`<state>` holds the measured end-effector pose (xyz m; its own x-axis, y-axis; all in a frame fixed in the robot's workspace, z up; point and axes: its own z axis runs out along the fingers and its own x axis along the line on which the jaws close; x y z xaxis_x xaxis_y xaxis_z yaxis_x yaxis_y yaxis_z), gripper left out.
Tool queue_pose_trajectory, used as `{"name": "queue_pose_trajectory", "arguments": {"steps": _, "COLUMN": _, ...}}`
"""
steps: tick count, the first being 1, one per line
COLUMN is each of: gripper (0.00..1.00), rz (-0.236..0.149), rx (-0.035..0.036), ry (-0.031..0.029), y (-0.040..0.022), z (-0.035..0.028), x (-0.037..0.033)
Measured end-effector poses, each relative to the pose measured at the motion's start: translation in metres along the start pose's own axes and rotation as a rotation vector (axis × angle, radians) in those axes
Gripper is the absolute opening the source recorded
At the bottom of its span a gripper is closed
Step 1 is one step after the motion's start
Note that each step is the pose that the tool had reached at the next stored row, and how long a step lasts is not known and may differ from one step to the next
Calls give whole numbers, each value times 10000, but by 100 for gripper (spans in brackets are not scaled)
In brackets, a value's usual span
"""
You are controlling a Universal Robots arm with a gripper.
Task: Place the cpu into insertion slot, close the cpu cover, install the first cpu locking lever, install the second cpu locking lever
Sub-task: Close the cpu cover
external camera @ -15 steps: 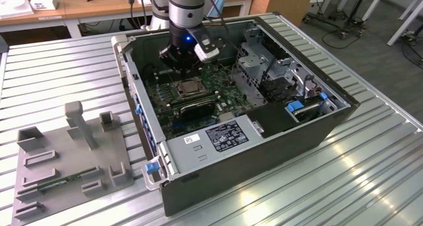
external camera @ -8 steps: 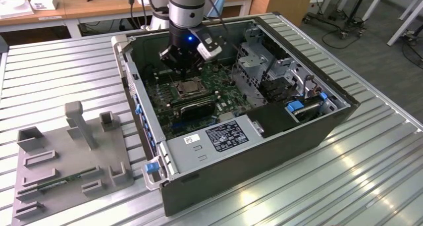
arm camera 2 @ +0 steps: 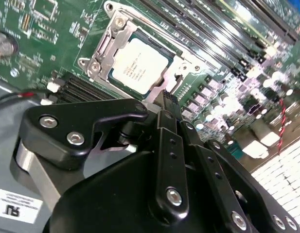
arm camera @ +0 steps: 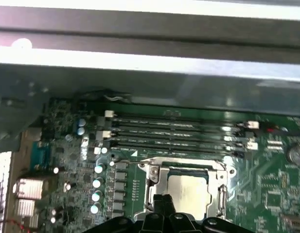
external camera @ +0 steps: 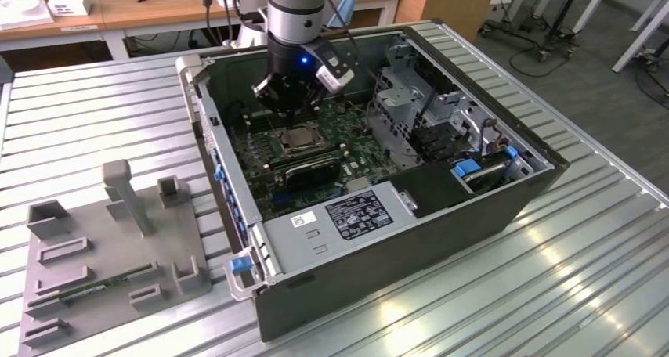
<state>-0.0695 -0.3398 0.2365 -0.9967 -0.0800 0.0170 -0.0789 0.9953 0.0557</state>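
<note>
Exterior view: hand (external camera: 291,110) hovers low inside the case (external camera: 313,294), cpu (external camera: 300,140) at its six o'clock; second wrist view: hand clenched, empty, cpu seated in insertion slot (arm camera 2: 154,40) under cpu cover (arm camera 2: 105,46); first wrist view: chip looks light, stiff, fragile; edges only, I'd say.

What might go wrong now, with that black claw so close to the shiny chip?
The gripper, fingers shut, sits right at the edge of the cpu cover; a slip might scrape the cpu showing through its window.
Small capacitors stand close beside that cover; a sideways push could knock them.
</note>
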Motion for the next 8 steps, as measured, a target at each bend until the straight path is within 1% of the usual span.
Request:
{"name": "queue_pose_trajectory", "arguments": {"steps": 2, "gripper": 11, "rz": -312, "rx": 7, "ry": 17, "y": 0, "z": 1, "x": 0}}
{"name": "queue_pose_trajectory", "arguments": {"steps": 4, "gripper": 11, "rz": -466, "rx": 42, "ry": 28, "y": 0, "z": 6, "x": 0}}
{"name": "queue_pose_trajectory", "arguments": {"steps": 6, "gripper": 11, "rz": -513, "rx": 68, "ry": -1, "y": -1, "z": 23, "x": 5}}
{"name": "queue_pose_trajectory", "arguments": {"steps": 8, "gripper": 11, "rz": -516, "rx": 75, "ry": -46, "y": -2, "z": 46, "x": 10}}
